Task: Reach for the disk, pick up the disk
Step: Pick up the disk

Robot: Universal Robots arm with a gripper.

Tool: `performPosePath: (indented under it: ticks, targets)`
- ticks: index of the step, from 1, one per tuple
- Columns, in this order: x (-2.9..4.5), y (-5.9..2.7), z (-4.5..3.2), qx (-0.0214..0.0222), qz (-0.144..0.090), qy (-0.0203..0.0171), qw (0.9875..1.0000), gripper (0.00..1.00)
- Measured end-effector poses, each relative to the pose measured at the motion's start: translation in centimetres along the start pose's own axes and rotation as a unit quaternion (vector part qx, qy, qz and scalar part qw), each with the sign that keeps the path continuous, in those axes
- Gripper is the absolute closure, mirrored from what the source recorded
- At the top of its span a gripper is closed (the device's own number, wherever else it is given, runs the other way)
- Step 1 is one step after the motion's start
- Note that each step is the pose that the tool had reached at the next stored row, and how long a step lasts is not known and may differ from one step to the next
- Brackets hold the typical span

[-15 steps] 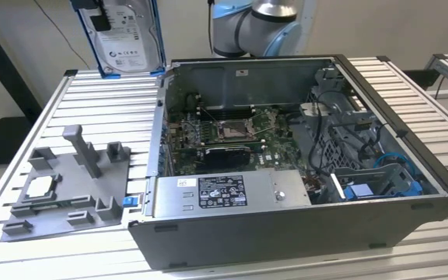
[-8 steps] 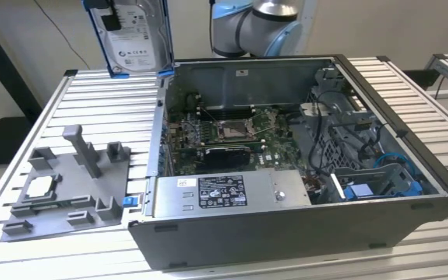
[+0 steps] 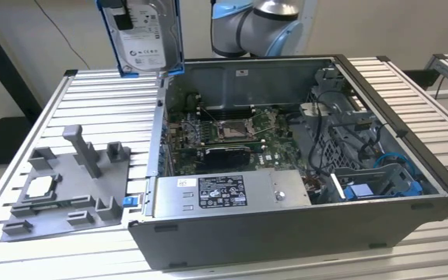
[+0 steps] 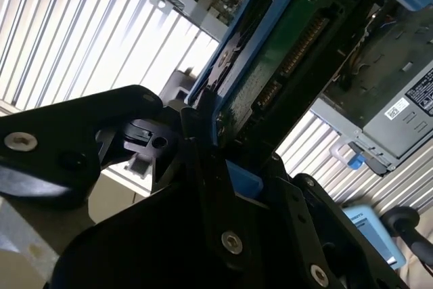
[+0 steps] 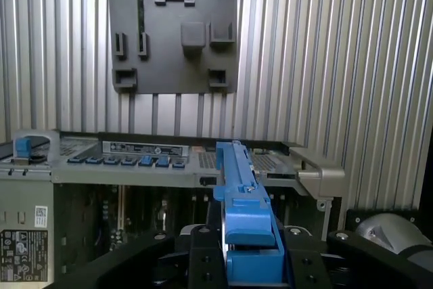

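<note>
The disk (image 3: pixel 144 36), silver with a white label and a blue bracket, hangs upright in the air above the back left corner of the open computer case (image 3: pixel 286 245), clear of it. My gripper (image 3: pixel 116 13) is shut on it, with a black finger over its upper part. In the first wrist view the blue bracket edge (image 5: pixel 243 211) runs out from between my gripper's (image 5: pixel 254 262) black fingers (image 5: pixel 203 258). The second wrist view shows the disk's green circuit-board underside (image 4: pixel 284 59) clamped in the gripper (image 4: pixel 226 167).
The case holds a motherboard (image 3: pixel 232 131), a power supply (image 3: pixel 224 191) and a blue drive bay (image 3: pixel 380 186). At the exterior view's left, a grey fixture plate (image 3: pixel 91 198) carries a small silver CPU chip (image 3: pixel 37 186). The arm's base (image 3: pixel 255 26) stands behind the case on the slatted table (image 3: pixel 91 105).
</note>
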State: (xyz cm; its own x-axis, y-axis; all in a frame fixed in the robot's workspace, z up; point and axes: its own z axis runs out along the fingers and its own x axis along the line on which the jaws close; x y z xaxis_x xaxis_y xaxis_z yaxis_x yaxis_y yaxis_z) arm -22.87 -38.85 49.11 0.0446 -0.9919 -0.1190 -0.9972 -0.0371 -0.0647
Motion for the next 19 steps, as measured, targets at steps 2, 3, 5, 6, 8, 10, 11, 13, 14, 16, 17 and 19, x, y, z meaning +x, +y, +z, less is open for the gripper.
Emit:
performPosePath:
  ticks: [2, 3, 5, 6, 8, 10, 11, 13, 14, 16, 17, 19]
  targets:
    - [0.01, -0.42, 0.03, 0.0000, 0.000, 0.0000, 1.0000, 1.00]
    - [0.02, -0.71, 0.05, 0.0000, 0.000, 0.0000, 1.0000, 1.00]
    - [0.04, -1.15, 0.07, 0.0000, 0.000, 0.0000, 1.0000, 1.00]
    - [0.05, -1.44, 0.09, 0.0000, 0.000, 0.0000, 1.0000, 1.00]
    - [0.07, -1.93, 0.12, -0.0001, 0.000, 0.0000, 1.0000, 1.00]
    - [0.10, -2.50, 0.15, -0.0003, 0.000, 0.0000, 1.0000, 1.00]
    - [0.11, -2.74, 0.17, -0.0003, 0.000, 0.0000, 1.0000, 1.00]
    - [0.13, -3.29, 0.20, -0.0004, 0.000, 0.0000, 1.0000, 1.00]
    - [0.14, -3.58, 0.22, -0.0005, 0.000, 0.0000, 1.0000, 1.00]
    - [0.17, -4.06, 0.25, -0.0006, 0.000, -0.0001, 1.0000, 1.00]
    - [0.18, -4.36, 0.26, -0.0007, 0.000, 0.0000, 1.0000, 1.00]
    - [0.20, -4.78, 0.30, -0.0007, 0.000, -0.0001, 1.0000, 1.00]
